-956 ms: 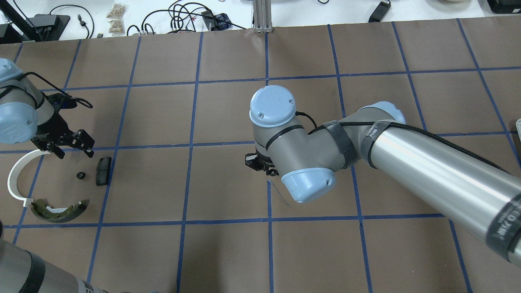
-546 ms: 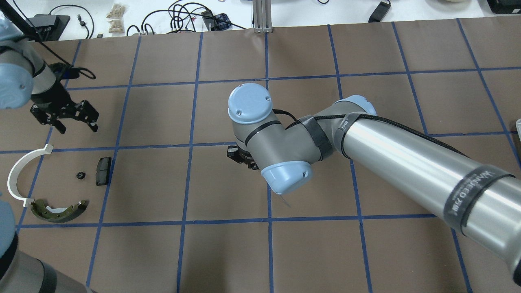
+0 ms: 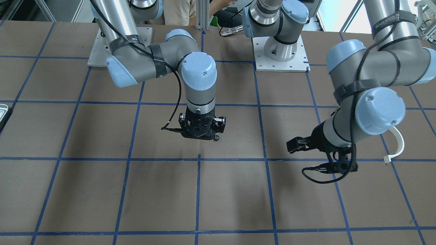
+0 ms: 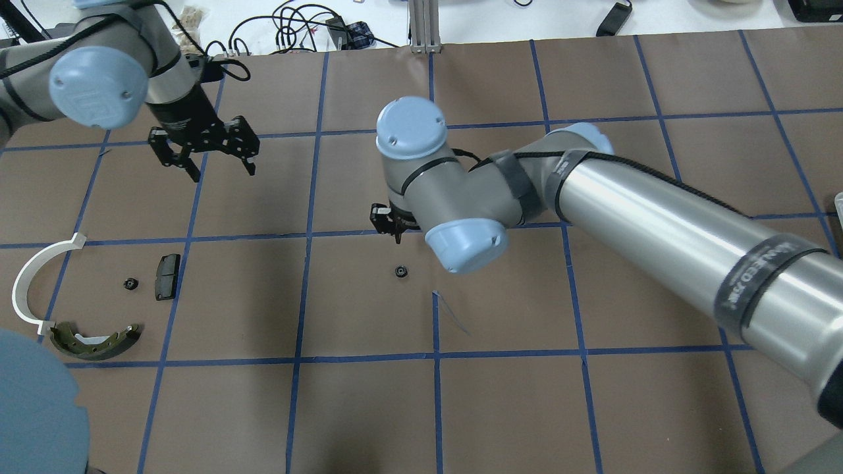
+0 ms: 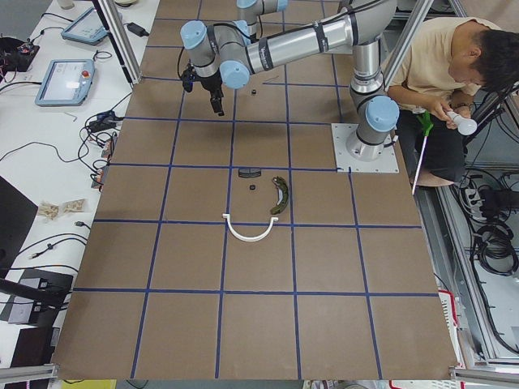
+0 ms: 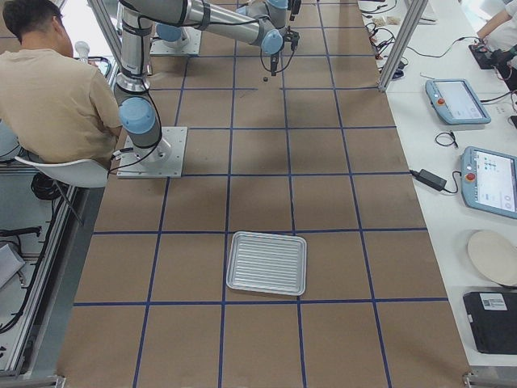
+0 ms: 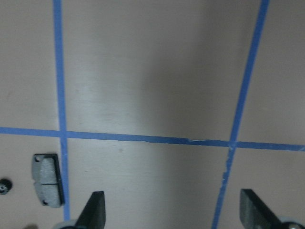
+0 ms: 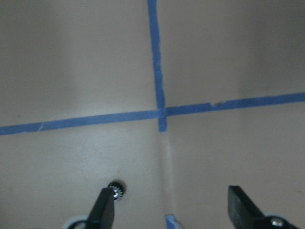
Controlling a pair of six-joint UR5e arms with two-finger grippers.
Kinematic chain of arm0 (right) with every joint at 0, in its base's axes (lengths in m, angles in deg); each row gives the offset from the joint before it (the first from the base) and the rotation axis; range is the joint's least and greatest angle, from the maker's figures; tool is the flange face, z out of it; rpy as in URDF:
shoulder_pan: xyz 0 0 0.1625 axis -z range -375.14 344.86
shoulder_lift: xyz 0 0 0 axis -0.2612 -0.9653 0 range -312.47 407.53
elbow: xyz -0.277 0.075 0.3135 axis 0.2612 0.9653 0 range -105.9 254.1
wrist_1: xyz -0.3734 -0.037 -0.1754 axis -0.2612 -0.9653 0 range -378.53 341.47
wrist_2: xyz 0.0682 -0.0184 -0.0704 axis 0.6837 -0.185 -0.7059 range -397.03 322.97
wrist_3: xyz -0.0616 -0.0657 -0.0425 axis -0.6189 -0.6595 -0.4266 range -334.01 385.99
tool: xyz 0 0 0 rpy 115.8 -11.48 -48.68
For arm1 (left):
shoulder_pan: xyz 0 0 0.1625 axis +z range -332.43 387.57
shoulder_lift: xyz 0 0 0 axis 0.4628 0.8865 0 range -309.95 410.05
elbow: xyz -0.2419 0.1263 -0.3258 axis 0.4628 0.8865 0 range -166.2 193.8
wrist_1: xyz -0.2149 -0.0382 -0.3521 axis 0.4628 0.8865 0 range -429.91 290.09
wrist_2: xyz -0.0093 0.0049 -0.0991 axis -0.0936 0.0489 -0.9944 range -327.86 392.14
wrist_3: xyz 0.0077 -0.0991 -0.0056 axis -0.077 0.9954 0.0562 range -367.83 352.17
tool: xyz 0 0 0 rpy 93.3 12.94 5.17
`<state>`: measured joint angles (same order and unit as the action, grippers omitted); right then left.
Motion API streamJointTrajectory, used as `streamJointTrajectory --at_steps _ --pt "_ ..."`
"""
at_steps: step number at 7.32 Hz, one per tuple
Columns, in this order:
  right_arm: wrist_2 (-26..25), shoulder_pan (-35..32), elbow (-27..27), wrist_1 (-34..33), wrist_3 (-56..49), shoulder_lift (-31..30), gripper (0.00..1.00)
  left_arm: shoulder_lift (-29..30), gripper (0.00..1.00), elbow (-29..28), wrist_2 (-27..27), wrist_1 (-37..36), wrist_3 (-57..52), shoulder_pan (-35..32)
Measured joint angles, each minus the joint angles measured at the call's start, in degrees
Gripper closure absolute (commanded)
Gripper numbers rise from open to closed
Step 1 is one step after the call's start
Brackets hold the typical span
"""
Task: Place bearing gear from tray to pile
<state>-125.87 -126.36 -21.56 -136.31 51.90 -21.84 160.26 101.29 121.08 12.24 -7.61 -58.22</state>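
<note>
A small black bearing gear (image 4: pixel 400 270) lies on the brown table near the middle, also in the front view (image 3: pixel 216 137) and the right wrist view (image 8: pixel 116 189). My right gripper (image 4: pixel 388 224) is open and empty just above and behind it (image 8: pixel 171 210). My left gripper (image 4: pixel 204 155) is open and empty, in the air beyond the pile (image 7: pixel 174 212). The pile holds an olive-brass shoe (image 4: pixel 95 337), a white half-ring (image 4: pixel 29 283), a black pad (image 4: pixel 166 276) and another small gear (image 4: pixel 130 284). The tray (image 6: pixel 266 236) lies far off at my right end.
The table is brown paper with a blue tape grid. A sliver of the tray's rim (image 4: pixel 840 201) shows at the right edge of the overhead view. Cables and boxes lie beyond the far edge. A seated person (image 6: pixel 56 89) is behind the robot's bases.
My right gripper has moved toward the far side, and a gear now lies bare on the table beside it. My left gripper has moved away from the pile, far and to the right.
</note>
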Motion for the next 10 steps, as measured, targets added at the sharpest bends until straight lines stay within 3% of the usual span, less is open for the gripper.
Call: streamJointTrajectory --at_steps 4,7,10 --pt "-1.0 15.5 2.7 17.8 -21.7 -11.1 0.00 0.8 0.00 0.9 -0.7 -2.6 9.4 -11.7" --pt "-2.5 18.8 5.3 24.3 -23.4 -17.6 0.00 3.1 0.00 7.5 -1.7 -18.3 15.8 -20.6" --pt "-3.0 18.7 10.0 29.9 -22.7 -17.9 0.00 3.4 0.00 17.9 -2.8 -29.9 16.8 -22.8"
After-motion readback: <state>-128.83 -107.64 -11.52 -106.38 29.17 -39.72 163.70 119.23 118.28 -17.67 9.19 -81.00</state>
